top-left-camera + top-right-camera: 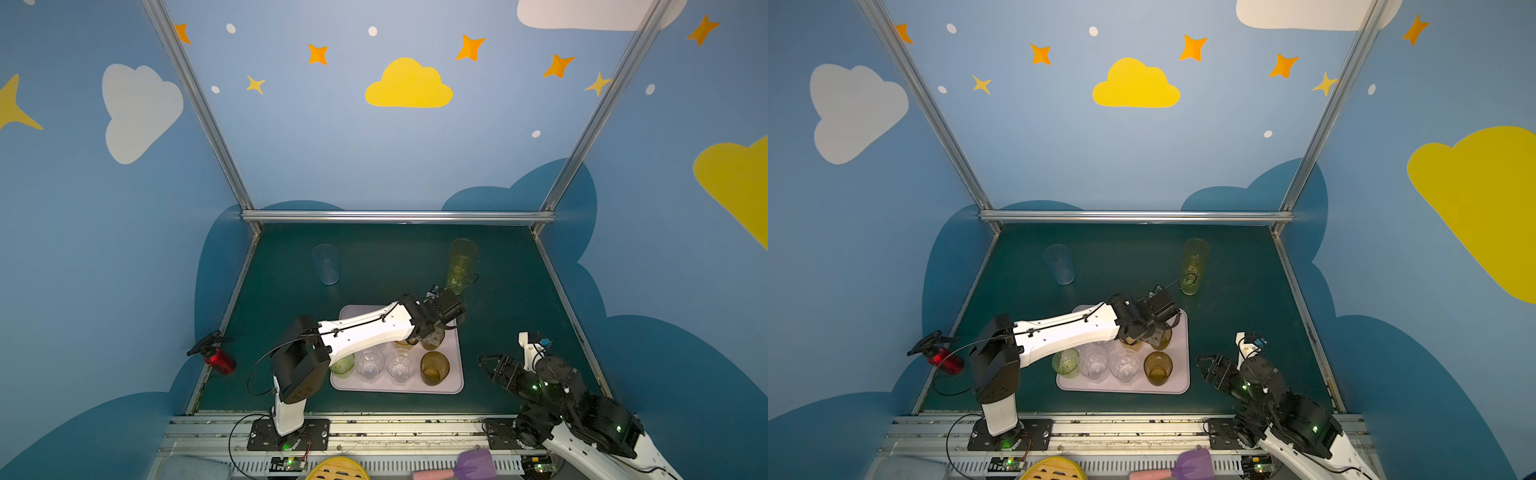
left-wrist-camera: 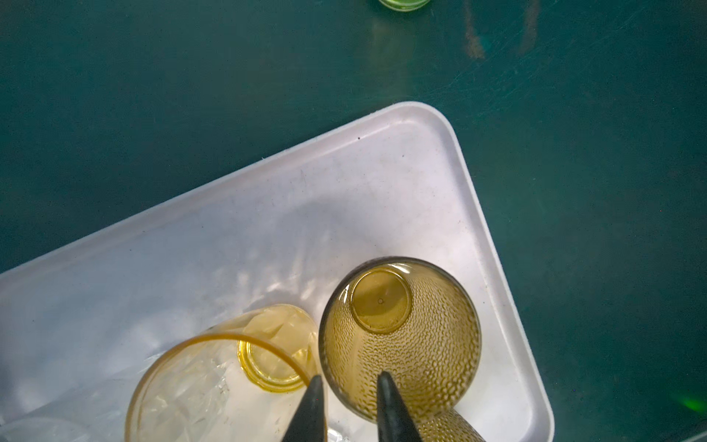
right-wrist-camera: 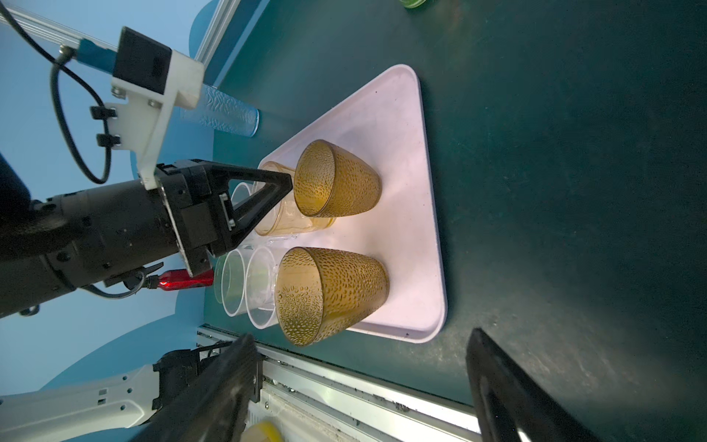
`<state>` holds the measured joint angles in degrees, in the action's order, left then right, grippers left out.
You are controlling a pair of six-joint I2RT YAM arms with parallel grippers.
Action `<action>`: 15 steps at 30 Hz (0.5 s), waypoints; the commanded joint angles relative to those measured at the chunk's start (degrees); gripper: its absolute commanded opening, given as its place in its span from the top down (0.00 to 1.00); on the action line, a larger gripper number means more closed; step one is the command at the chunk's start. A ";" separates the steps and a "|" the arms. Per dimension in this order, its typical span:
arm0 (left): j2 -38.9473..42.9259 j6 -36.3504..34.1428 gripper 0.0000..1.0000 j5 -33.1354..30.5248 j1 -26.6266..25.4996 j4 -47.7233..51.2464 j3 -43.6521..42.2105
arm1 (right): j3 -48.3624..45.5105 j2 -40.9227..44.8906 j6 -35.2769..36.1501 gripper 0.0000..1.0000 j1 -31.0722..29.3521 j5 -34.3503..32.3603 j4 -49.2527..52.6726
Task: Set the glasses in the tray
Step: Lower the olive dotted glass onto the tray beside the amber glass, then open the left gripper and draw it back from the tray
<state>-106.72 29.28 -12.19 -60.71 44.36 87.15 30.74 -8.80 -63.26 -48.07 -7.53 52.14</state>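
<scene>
The pale lilac tray [image 1: 456,361] [image 1: 1181,365] lies mid-table and holds several short glasses. My left gripper [image 1: 434,332] [image 2: 349,380] hangs over its far right corner, slightly open. Its fingertips straddle the rim of a dimpled brown-amber glass [image 2: 421,344] [image 3: 344,183] that stands upright on the tray. A yellow glass [image 2: 229,363] stands beside it. A second brown-amber glass [image 1: 434,368], two clear ones [image 1: 370,363] and a green one [image 1: 343,365] fill the near row. A tall pale blue glass [image 1: 326,264] and a tall yellow-green one [image 1: 460,266] stand on the table behind. My right gripper [image 1: 484,363] [image 3: 363,382] is wide open and empty.
A red bottle with a black handle [image 1: 218,359] lies at the table's left edge. An aluminium rail [image 1: 374,428] runs along the front, and frame posts and blue walls close in the other sides. The far edge of the tray [image 2: 344,214] is bare.
</scene>
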 commanded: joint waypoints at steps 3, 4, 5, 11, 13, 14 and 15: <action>2.53 0.55 0.51 -2.28 -0.11 1.26 1.45 | 0.55 1.01 -0.63 0.15 0.26 -0.60 1.47; 2.86 0.49 0.43 -2.99 -0.13 1.26 1.45 | 0.70 0.99 -0.67 0.15 0.26 -0.58 1.47; 3.31 0.48 0.38 -3.94 -0.11 1.33 1.37 | 0.78 0.97 -0.72 0.15 0.22 -0.50 1.47; 6.63 -0.84 0.03 -7.64 0.19 1.26 0.91 | 1.48 0.33 -0.26 0.15 0.26 -0.51 1.46; 7.93 -1.32 0.00 -8.73 0.40 1.26 0.76 | 1.93 -0.27 0.04 0.15 0.20 -0.60 1.47; 8.70 -1.50 0.00 -9.47 0.54 1.26 0.66 | 2.27 -0.71 0.31 0.15 0.26 -0.65 1.47; 9.47 -1.63 0.00 -10.12 0.81 1.24 0.47 | 2.64 -1.14 0.56 0.15 0.26 -0.81 1.38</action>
<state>-100.14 28.69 -18.72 -60.47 44.56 87.15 31.11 -8.80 -63.55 -48.07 -7.53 52.71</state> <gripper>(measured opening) 0.996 0.849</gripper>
